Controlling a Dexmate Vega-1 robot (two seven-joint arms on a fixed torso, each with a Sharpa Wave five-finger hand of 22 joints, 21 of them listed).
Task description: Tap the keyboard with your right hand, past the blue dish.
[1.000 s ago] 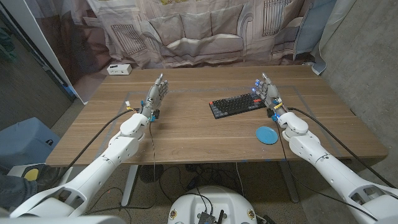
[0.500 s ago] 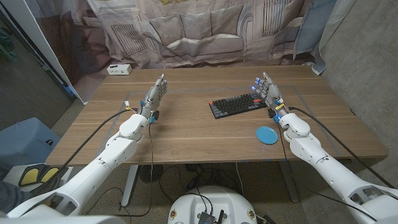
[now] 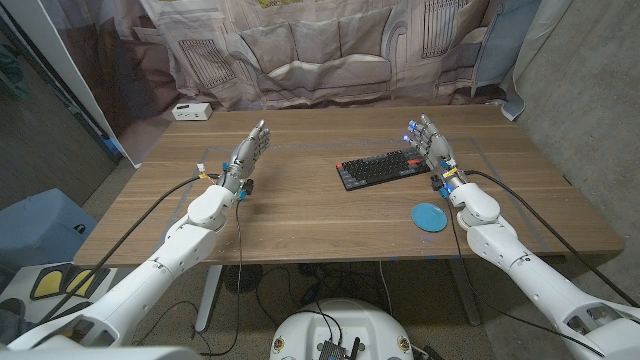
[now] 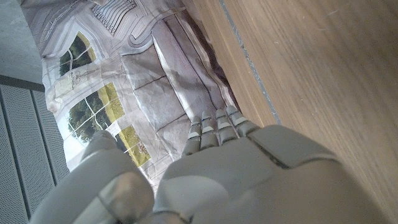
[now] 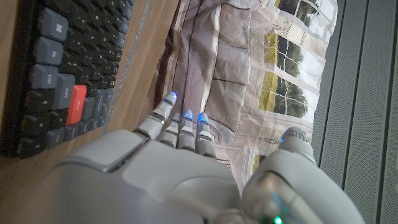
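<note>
Your right hand (image 3: 430, 150) stands right of centre in the head view, just beside the right end of the keyboard (image 3: 379, 168). Its fingers are extended and loosely apart, and it holds nothing. It does not touch the keyboard. In the right wrist view the same hand (image 5: 186, 168) shows its palm side, with blue lights at the fingertips (image 5: 185, 117). The keys (image 5: 65, 74) lie close alongside, one of them red.

The keyboard is dark and lies slightly tilted near the centre of the head view, on the wooden table (image 3: 300, 210). The blue dish (image 3: 429, 217) rests below and right of the keyboard, next to your right forearm, apart from the keyboard.

Your left hand (image 3: 248, 155) stands left of centre in the head view, fingers extended toward the top of the frame and holding nothing. The left wrist view shows the palm side of this hand (image 4: 249, 174) against the printed cloth backdrop.

A small white box (image 3: 191, 111) sits at the upper left of the head view, on the far table corner. A printed cloth backdrop (image 3: 320, 50) hangs behind the table.
</note>
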